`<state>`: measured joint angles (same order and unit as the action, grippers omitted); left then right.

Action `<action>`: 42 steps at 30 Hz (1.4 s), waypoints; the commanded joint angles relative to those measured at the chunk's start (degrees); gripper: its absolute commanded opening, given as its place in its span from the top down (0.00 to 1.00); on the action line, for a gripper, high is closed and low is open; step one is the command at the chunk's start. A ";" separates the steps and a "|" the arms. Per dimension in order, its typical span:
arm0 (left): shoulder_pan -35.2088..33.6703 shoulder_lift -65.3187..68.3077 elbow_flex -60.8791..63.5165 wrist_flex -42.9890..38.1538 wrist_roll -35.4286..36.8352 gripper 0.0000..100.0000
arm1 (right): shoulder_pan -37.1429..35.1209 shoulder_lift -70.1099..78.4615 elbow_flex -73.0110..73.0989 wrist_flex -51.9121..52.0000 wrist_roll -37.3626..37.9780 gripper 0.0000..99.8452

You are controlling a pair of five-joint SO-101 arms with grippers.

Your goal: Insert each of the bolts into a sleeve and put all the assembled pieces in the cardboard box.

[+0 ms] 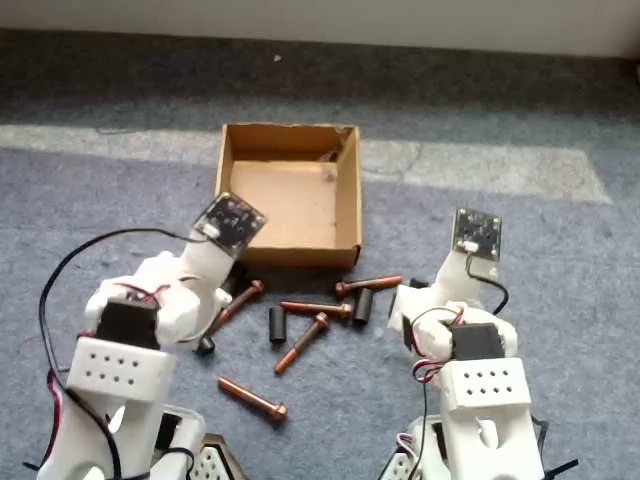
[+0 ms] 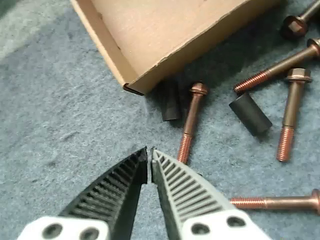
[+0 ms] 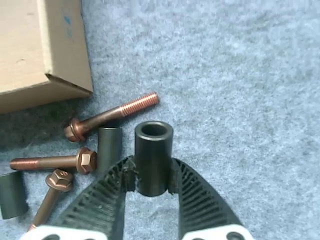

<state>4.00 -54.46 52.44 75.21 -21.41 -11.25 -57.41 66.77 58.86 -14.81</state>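
Observation:
The open cardboard box (image 1: 290,200) stands at the back middle, with nothing in it. In front of it, several copper bolts (image 1: 315,309) and black sleeves (image 1: 277,325) lie loose on the carpet. My right gripper (image 3: 151,172) is shut on an upright black sleeve (image 3: 152,155), just right of the pile; another sleeve (image 3: 110,147) and a bolt (image 3: 112,116) lie close beside it. My left gripper (image 2: 149,152) is shut with nothing in it, low over the carpet near the box's front left corner (image 2: 132,87). A bolt (image 2: 191,120) and a sleeve (image 2: 170,102) lie just beyond its tips.
Grey-blue carpet covers the floor around the pile. One bolt (image 1: 252,397) lies apart, nearer the arm bases. The left arm (image 1: 150,310) and right arm (image 1: 460,340) flank the pile. A dark sleeve (image 2: 250,114) and more bolts (image 2: 292,112) lie to the side.

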 commanded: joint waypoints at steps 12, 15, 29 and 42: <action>8.40 35.82 -4.09 -20.92 4.57 0.84 | 0.13 -1.45 -0.57 -1.10 -0.62 1.00; 8.13 41.45 -5.76 -23.21 4.66 0.84 | 0.13 -1.45 -0.57 -1.10 -0.62 1.00; 7.78 52.97 -13.58 -23.03 4.40 0.99 | 0.13 -1.98 -1.01 -0.66 -0.62 1.00; 11.56 18.15 -9.19 -11.78 12.13 1.00 | -4.35 -2.07 -16.92 11.38 -0.09 1.00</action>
<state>14.90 -17.71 44.00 58.33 -12.97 -12.13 -57.41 56.48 67.65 -14.81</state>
